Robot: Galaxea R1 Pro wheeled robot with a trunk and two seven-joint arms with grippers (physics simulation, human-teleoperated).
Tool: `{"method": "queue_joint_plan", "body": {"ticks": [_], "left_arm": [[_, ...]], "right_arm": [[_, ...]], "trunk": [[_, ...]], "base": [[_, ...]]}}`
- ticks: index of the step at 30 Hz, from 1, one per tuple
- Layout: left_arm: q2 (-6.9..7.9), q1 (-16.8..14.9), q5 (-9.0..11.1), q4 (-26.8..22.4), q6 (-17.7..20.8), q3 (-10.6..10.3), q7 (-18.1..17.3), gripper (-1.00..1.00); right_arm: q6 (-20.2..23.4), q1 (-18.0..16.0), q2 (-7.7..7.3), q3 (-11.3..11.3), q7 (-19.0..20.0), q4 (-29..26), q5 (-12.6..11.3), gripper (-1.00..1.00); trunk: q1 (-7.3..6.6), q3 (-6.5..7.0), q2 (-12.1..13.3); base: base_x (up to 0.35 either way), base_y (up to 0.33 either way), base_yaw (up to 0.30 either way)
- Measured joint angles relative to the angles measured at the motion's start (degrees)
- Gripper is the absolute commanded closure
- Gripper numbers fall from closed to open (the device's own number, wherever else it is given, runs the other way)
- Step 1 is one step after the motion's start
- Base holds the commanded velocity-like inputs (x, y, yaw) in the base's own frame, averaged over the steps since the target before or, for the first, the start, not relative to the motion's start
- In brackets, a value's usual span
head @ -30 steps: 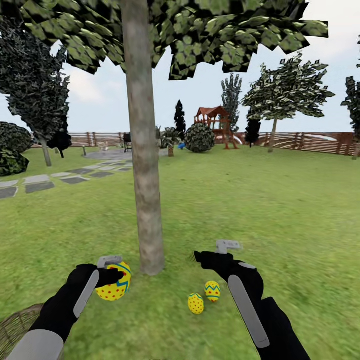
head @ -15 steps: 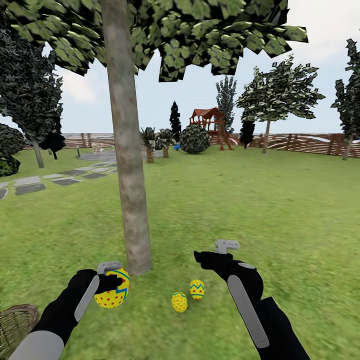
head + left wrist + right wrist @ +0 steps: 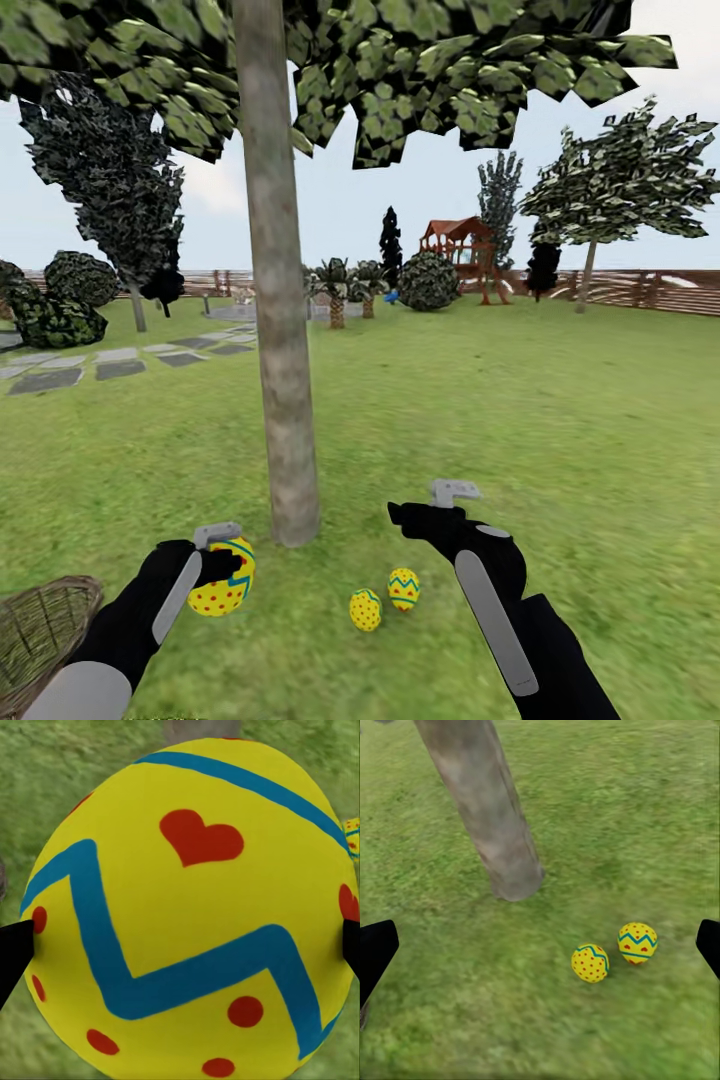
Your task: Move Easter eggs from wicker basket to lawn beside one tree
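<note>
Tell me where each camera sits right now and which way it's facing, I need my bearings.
Head view: high on the robot, facing forward and down over the lawn toward the tree; both arms show, left end effector holding an egg, right end effector open.
Left wrist view: on the left arm, close against the held egg between dark fingertips.
Right wrist view: on the right arm, facing down at the trunk base and two eggs on the grass.
Head and right wrist views share the trunk and those two eggs.

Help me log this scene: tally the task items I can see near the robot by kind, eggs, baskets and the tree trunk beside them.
Easter eggs: 3 (one in the left end effector, two on the lawn at and)
Wicker basket: 1
Tree trunk beside the eggs: 1
Total: 5
</note>
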Motion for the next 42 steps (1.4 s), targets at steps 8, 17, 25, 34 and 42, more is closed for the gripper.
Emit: {"method": "queue_joint_plan", "body": {"ticks": [8,17,25,34,42], "left_arm": [[-0.27,-0.01,-0.02,0.02,-0.37,-0.03,0.37,1.00],[-0.27,-0.01,-0.05,0.02,-0.37,-0.02,0.38,1.00],[-0.27,-0.01,-0.03,0.02,-0.37,-0.03,0.38,1.00],[-0.28,-0.08,0.00,3.27,-1.20,0.00,0.39,1.00],[-0.28,-0.10,0.04,4.03,-1.75,0.00,0.40,1.00]], "right_arm": [[0.01,0.00,-0.07,-0.03,0.02,-0.05,-0.02,-1.00],[0.01,0.00,-0.04,-0.01,0.05,-0.08,-0.07,-1.00],[0.00,0.01,-0.05,-0.01,0.02,-0.08,-0.05,-1.00],[0.00,0.01,-0.03,-0.01,0.01,-0.09,-0.08,-1.00],[0.00,0.01,-0.02,0.07,0.01,-0.05,-0.07,-1.00]], "trunk": [[0.00,0.28,0.00],[0.00,0.30,0.00],[-0.01,0.30,0.00],[-0.01,0.30,0.00],[-0.02,0.30,0.00]], "base": [[0.125,-0.317,0.147],[0.166,-0.300,0.006],[0.191,-0.281,0.000],[0.250,-0.214,0.000],[0.301,-0.101,0.000]]}}
